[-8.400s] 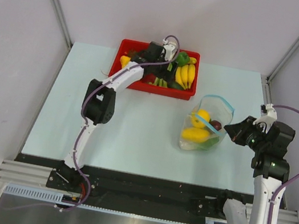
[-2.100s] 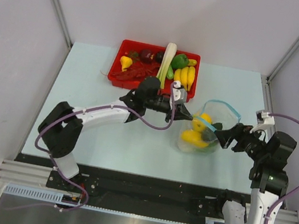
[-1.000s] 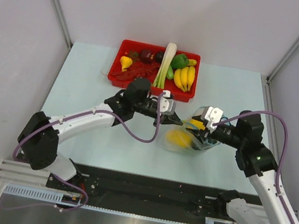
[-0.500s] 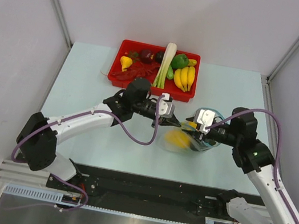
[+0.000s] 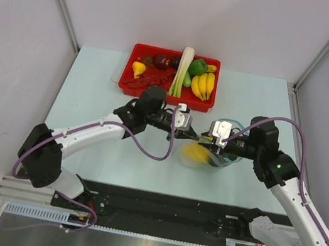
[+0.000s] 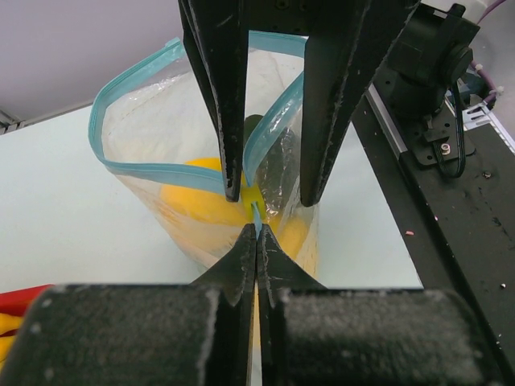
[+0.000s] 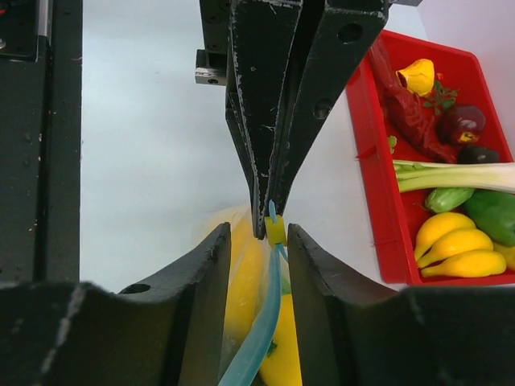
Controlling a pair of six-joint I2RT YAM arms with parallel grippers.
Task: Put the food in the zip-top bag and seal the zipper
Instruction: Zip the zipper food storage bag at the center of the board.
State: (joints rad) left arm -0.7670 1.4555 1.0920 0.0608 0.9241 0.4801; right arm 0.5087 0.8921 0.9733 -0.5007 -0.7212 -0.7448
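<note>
The clear zip-top bag (image 5: 213, 156) lies right of the table's centre with yellow food (image 5: 197, 153) inside. My left gripper (image 5: 196, 133) is shut on the end of the blue zipper (image 6: 129, 165), whose strip comes out between its closed tips (image 6: 256, 229). The bag's mouth stands open in a loop beyond them. My right gripper (image 7: 257, 233) faces the left one tip to tip. Its jaws stand apart on either side of the blue strip (image 7: 261, 338) and a small yellow slider (image 7: 275, 231), with a gap on the left side. Yellow fruit (image 7: 241, 281) shows through the plastic below.
A red tray (image 5: 140, 49) at the table's back holds bananas (image 5: 203, 84), a long pale green stalk (image 5: 181, 69), a green pepper (image 5: 198, 66) and dark red and purple pieces. Grey walls close in both sides. The black base rail (image 5: 155, 214) runs along the near edge.
My right gripper has slid left along the bag's mouth to meet the left gripper, and its jaws have opened around the zipper. The left gripper has moved to the bag and shut on the strip.
</note>
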